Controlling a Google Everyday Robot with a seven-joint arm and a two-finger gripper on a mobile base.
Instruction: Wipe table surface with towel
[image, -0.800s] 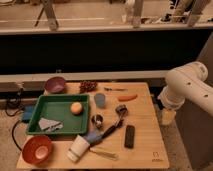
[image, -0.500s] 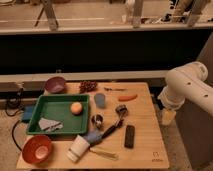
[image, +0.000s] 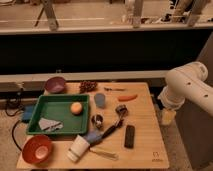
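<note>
A grey towel (image: 49, 124) lies crumpled in the front left corner of the green tray (image: 60, 131) on the wooden table (image: 145, 120). An orange fruit (image: 76, 108) sits in the tray too. My white arm (image: 186, 89) bends in from the right. Its end, the gripper (image: 168, 117), hangs just off the table's right edge, far from the towel and touching nothing.
On the table: a purple bowl (image: 55, 84), grapes (image: 88, 86), a blue cup (image: 100, 100), a carrot (image: 128, 97), a black remote (image: 129, 136), a dark-handled brush (image: 113, 127), a white cup (image: 78, 148) and an orange bowl (image: 36, 149). A dark wall rises behind.
</note>
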